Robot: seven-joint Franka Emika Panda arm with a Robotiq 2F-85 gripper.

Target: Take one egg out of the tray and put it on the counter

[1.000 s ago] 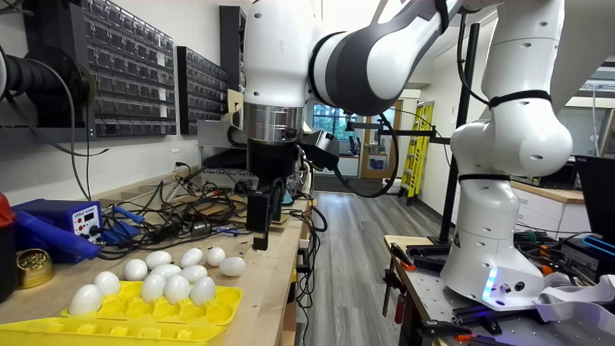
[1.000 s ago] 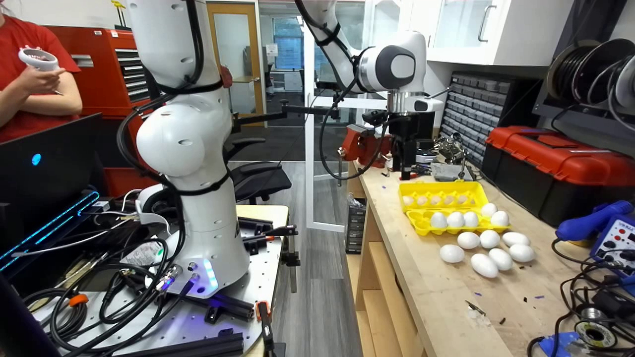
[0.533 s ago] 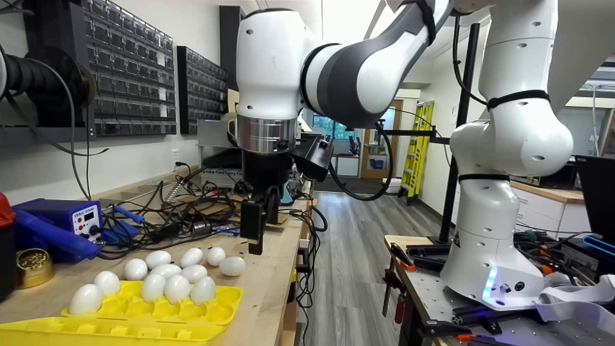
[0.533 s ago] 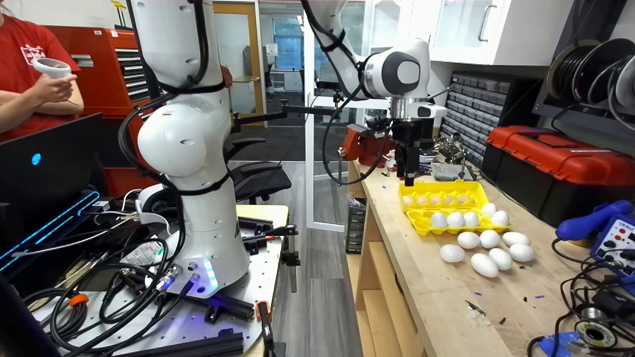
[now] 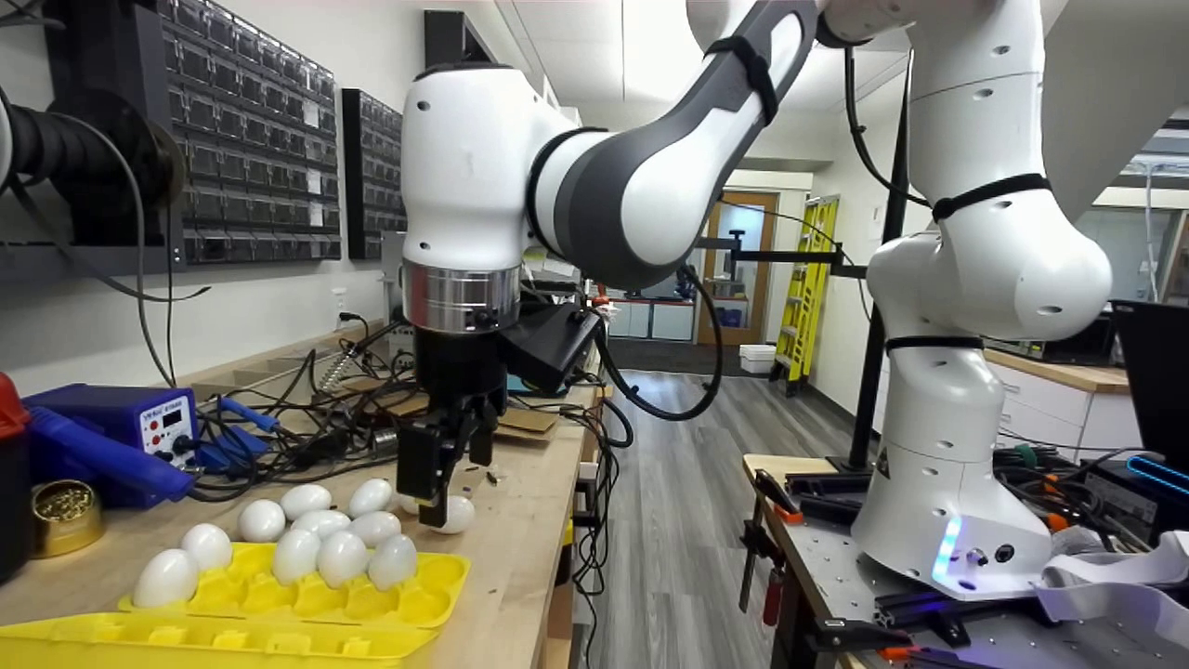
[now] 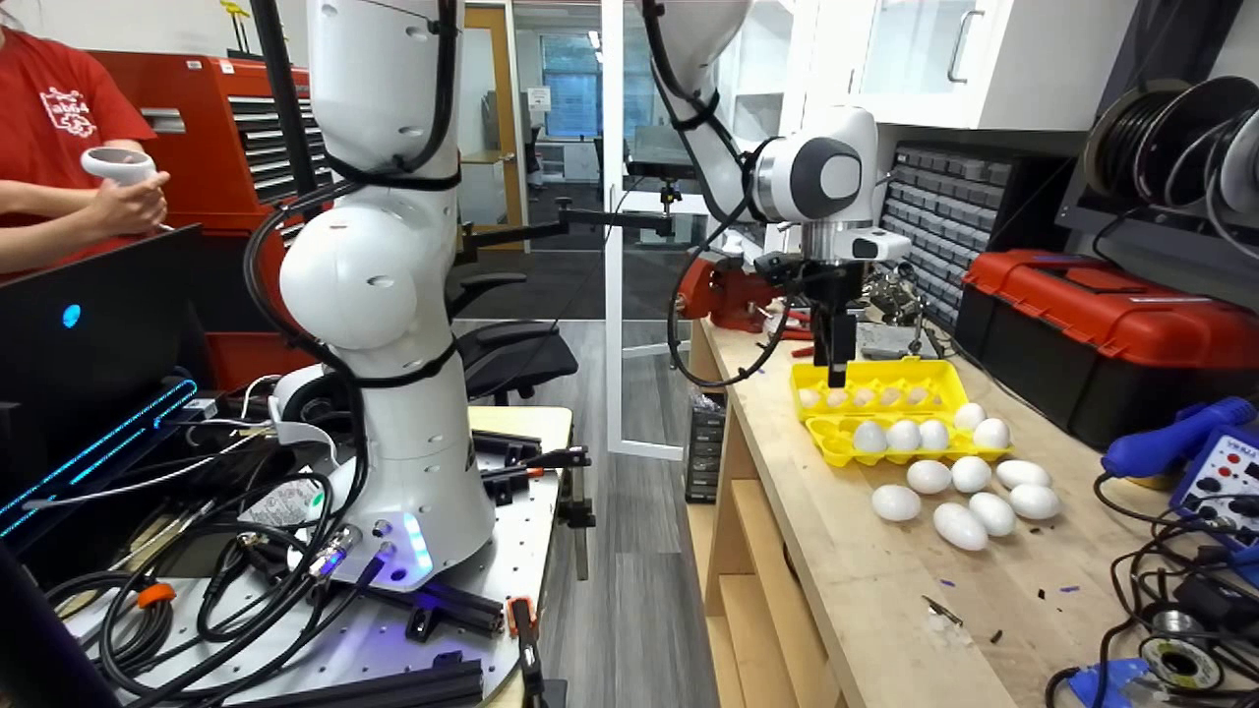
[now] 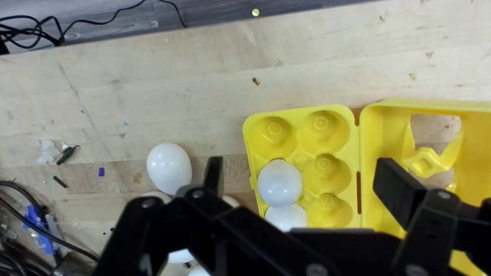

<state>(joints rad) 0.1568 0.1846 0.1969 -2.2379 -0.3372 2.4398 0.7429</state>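
egg (image 7: 280,181), smooth, white, oval, in yellow moulded tray (image 7: 325,172), is likely fragile, slippery: grip mid-sides lightly with black two-finger gripper (image 7: 302,177), spread wide and empty.

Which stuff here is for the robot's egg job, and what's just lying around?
For the job: the claw, any egg in the yellow tray, the wooden counter.
Just lying about: loose eggs, red-and-black toolbox, blue box with knobs, red vise.
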